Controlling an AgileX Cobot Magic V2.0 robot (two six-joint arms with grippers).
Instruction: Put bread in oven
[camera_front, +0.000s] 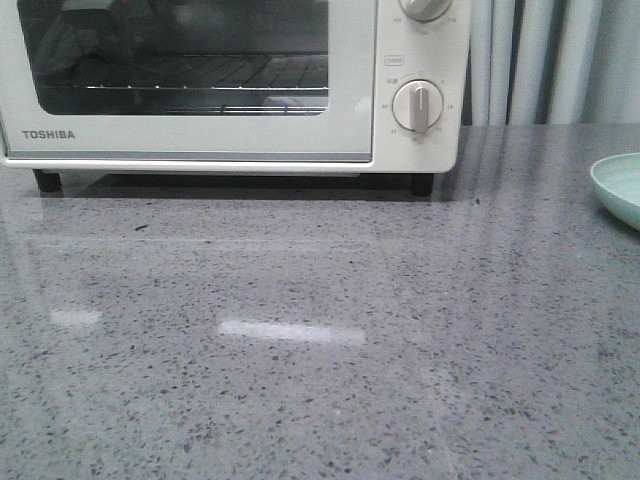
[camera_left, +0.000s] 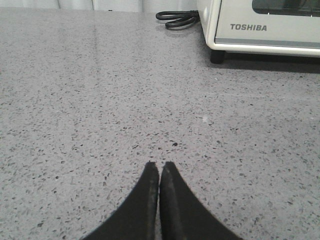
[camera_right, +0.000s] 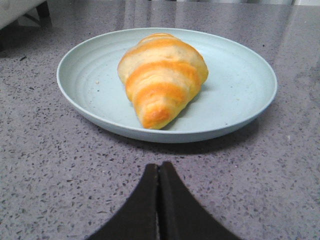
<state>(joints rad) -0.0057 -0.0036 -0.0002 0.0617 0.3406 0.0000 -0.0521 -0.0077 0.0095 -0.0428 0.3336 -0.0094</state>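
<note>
Now the bread (camera_right: 162, 77) is lying on a pale green plate (camera_right: 240, 107) right of the closed oven (camera_front: 230, 85), both grippers' (camera_left: 159, 167) (camera_right: 159, 167) fingers pressing together, holding nothing.

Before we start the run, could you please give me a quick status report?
Both grippers, left and right, shut, empty. Bread on plate. Oven door closed.

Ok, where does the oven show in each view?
Front: oven fills the top left, door shut.
Left wrist: its lower corner sits top right, beyond the shut left gripper.
Right wrist: only a white sliver, top left.
Shared landmark: its black foot, seen in all three.
</note>
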